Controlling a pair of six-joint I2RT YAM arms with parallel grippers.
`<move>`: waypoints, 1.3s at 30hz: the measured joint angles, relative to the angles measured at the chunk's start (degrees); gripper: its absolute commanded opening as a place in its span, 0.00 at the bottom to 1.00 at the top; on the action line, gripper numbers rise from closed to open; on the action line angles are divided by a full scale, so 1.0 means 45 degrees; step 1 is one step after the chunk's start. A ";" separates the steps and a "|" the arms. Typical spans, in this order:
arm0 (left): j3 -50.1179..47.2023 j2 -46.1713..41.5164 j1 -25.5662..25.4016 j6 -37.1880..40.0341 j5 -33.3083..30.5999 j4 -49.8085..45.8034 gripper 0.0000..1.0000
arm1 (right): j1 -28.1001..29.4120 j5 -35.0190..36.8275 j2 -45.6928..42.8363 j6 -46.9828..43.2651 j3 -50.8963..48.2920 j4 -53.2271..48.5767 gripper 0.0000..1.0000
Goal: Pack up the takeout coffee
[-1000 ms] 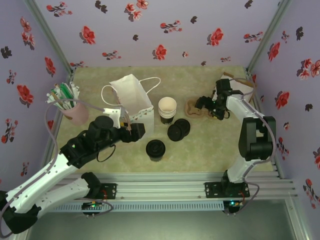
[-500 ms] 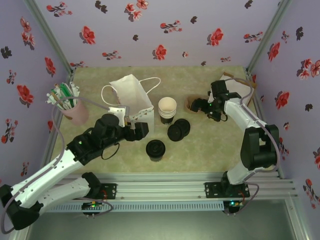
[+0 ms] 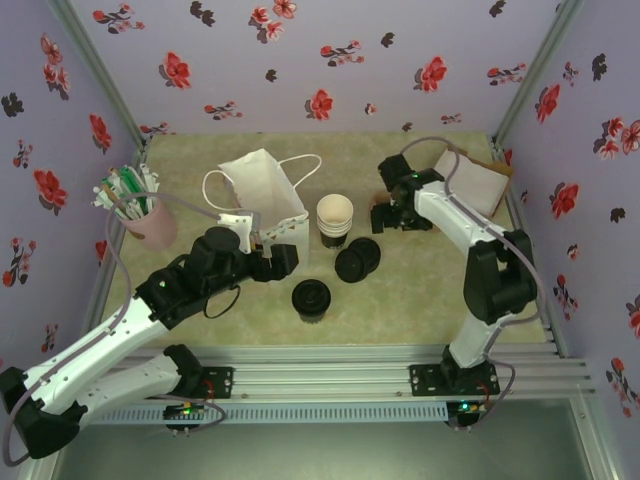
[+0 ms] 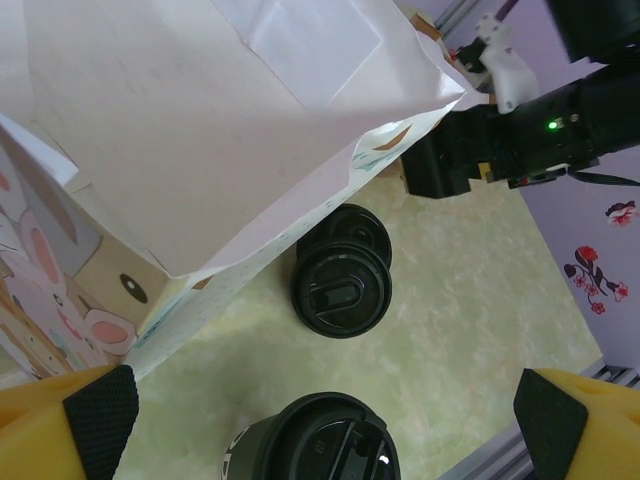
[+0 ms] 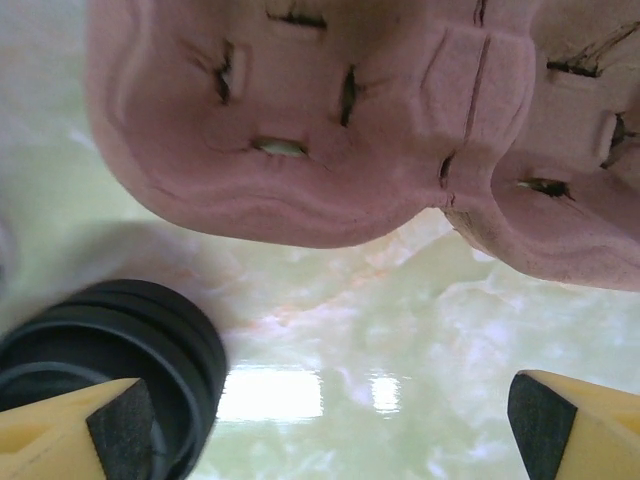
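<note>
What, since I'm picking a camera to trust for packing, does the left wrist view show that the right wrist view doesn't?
Left wrist, not right wrist: the white bag with its mouth open, the lidded coffee at the bottom edge, and the right arm at upper right.
Right wrist, not left wrist: the pinkish pulp carrier across the top.
Both: stacked black lids lying on the pale green table.
</note>
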 measured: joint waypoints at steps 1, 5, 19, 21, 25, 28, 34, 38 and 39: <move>0.0000 0.0010 0.0000 0.0000 0.0000 -0.0005 1.00 | 0.0063 0.0461 0.0228 -0.0097 0.0121 -0.0185 0.95; 0.0000 0.0034 0.0000 0.0000 0.0000 0.0000 0.99 | 0.0058 0.1744 0.0748 -0.0418 0.0525 -0.0699 0.97; 0.0000 0.0131 0.0015 0.0015 0.0000 0.0000 0.99 | 0.0034 0.2793 0.2895 -0.0918 0.2773 -0.1001 0.99; 0.0000 0.0170 0.0015 0.0044 -0.0005 0.0000 0.99 | 0.0034 0.2900 0.3181 -0.0928 0.3220 -0.1010 0.99; 0.0000 0.0257 0.0044 0.0053 0.0000 0.0000 0.99 | -0.0024 0.2987 0.3832 -0.0928 0.4235 -0.1054 0.99; 0.0000 0.0321 0.0053 0.0078 0.0000 0.0000 0.99 | -0.0219 0.2837 0.4371 -0.0918 0.5081 -0.1073 0.99; 0.0024 0.0413 0.0102 0.0223 -0.0005 -0.0010 0.99 | -0.0903 0.1171 0.4313 -0.0850 0.5654 -0.1030 0.99; 0.0034 0.0437 0.0097 0.0238 -0.0005 -0.0005 1.00 | -0.1341 -0.0554 0.2953 -0.0627 0.4420 -0.0583 0.99; 0.0039 0.0452 0.0102 0.0238 -0.0005 0.0000 0.99 | -0.1443 -0.0889 0.2613 -0.0597 0.4090 -0.0481 0.99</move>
